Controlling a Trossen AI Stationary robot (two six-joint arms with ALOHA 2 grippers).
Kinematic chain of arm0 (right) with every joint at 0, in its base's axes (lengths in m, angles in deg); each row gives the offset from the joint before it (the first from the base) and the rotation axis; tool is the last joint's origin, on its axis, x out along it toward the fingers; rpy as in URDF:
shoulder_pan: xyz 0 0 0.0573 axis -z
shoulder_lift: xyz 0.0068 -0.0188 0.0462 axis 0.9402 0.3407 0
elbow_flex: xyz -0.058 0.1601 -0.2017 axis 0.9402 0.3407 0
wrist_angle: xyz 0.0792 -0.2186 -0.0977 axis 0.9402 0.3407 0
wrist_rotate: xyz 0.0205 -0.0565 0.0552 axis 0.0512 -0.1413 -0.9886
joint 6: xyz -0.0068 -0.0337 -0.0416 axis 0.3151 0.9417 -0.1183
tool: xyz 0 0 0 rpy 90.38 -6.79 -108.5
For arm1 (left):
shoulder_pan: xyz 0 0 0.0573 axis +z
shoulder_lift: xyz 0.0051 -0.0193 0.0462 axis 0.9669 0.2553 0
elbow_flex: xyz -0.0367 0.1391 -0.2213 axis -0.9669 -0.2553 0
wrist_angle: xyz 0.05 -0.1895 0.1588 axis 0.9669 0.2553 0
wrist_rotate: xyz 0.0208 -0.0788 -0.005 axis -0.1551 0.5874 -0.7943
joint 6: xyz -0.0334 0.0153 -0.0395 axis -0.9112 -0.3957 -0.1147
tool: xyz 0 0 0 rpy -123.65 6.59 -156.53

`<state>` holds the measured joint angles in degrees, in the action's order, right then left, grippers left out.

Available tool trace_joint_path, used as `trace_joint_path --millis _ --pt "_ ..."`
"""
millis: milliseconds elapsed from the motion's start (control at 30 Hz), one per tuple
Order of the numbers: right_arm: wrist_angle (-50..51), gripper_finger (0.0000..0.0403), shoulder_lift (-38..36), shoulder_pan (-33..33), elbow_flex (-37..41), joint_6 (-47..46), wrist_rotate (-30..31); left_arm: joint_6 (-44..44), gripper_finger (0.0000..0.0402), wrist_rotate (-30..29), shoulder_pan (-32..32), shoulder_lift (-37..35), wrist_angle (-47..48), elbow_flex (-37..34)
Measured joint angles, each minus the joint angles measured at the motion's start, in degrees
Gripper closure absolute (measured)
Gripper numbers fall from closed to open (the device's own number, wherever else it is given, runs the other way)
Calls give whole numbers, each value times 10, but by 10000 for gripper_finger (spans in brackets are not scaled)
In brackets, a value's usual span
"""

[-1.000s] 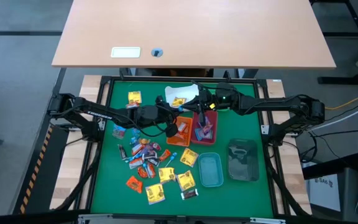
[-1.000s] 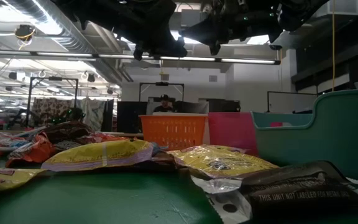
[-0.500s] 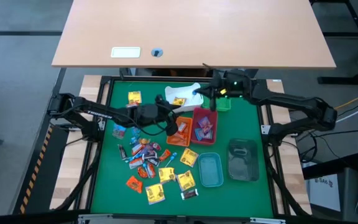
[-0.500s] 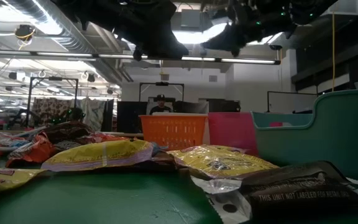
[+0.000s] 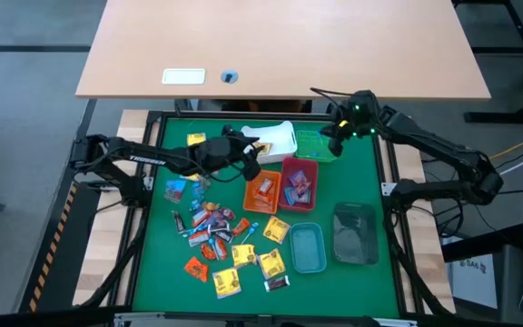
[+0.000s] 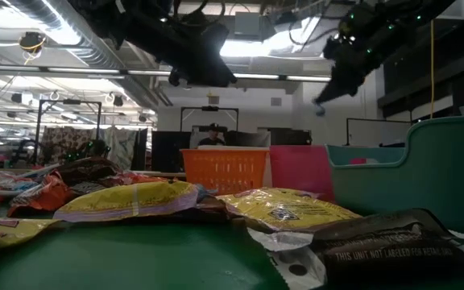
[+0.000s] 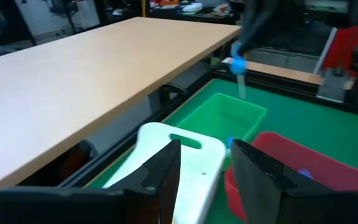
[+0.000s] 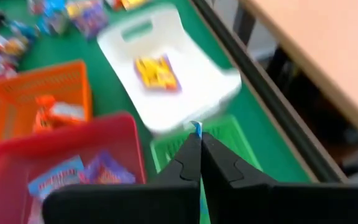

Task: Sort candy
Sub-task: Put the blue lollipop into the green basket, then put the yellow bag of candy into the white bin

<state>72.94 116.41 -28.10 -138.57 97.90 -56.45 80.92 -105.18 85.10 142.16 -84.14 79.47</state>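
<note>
loose candy lies piled at the near side of the green mat. farther back, the left gripper hangs empty with fingers apart by the white tray. farthest, the right gripper pinches a blue sweet over the green bin; better to centre and lower it before releasing.

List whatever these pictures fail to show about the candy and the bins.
- Green bin: the right end effector blocks the near part of its inside in the right wrist view.
- Candy pile: wrapper print is too small from above.
- Teal bin: cut off by the low view's right edge, inside hidden by its wall.
</note>
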Motion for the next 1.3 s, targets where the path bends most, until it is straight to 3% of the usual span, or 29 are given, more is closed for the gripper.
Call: trace_joint_path --millis 267,600,1000,1300 --pt "46 402 0 12 0 1 1 1 269 -1 44 -24 14 -1" --pt "47 399 0 12 0 10 23 -2 269 0 100 -106 134 -1" --pt "53 282 0 11 0 10 33 -31 269 1 190 -152 244 0" --pt "55 265 0 11 0 9 33 -46 269 2 235 -151 283 0"
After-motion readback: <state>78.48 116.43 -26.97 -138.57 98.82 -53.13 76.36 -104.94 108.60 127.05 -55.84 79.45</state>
